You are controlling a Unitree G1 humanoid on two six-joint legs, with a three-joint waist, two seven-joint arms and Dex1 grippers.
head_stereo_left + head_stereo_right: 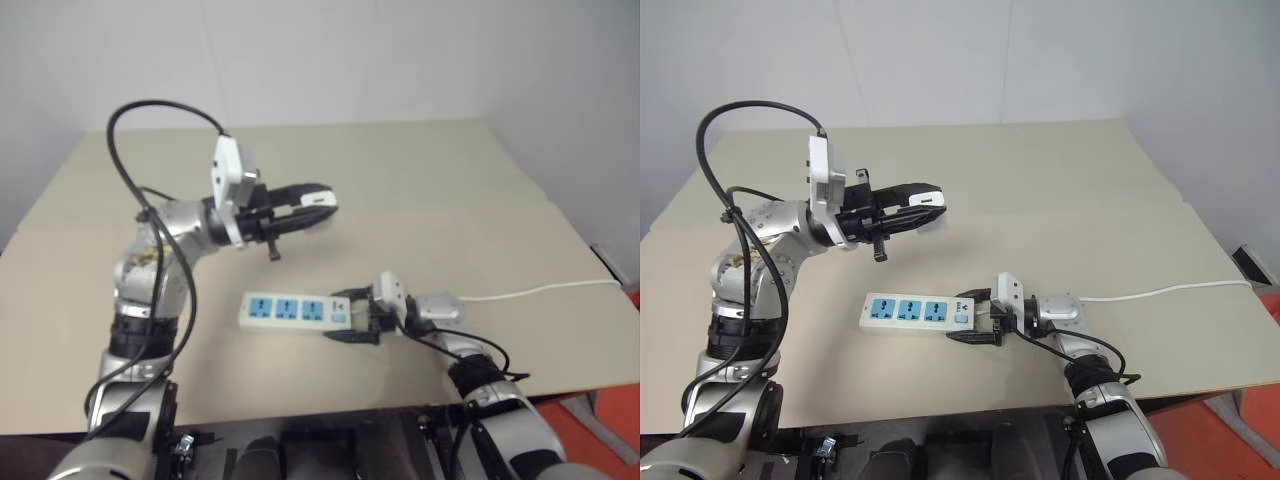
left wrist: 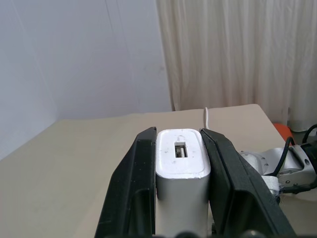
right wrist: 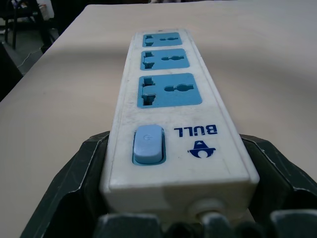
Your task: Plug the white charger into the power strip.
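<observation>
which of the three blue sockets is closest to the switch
The socket at the end of the power strip gripped by the right claw; the blue switch sits right beside it.

Beige table [image 1: 450,200] against plain white wall [image 1: 350,60]; cream curtain [image 2: 233,54] beside wall; orange floor [image 1: 610,440].

The table [image 1: 1060,200] lies open across its far half and down its left side, with room to pass there. Near the middle front, the power strip [image 1: 910,311] lies flat, and its three blue sockets face up with nothing over them. The right gripper [image 1: 974,318] clamps the strip's right, switch end, blocking approach from that side. The left gripper [image 1: 910,205] hangs above and beyond the strip, pinching the white charger [image 2: 182,163]. A thin cord [image 1: 1170,291] crosses the right side.
</observation>
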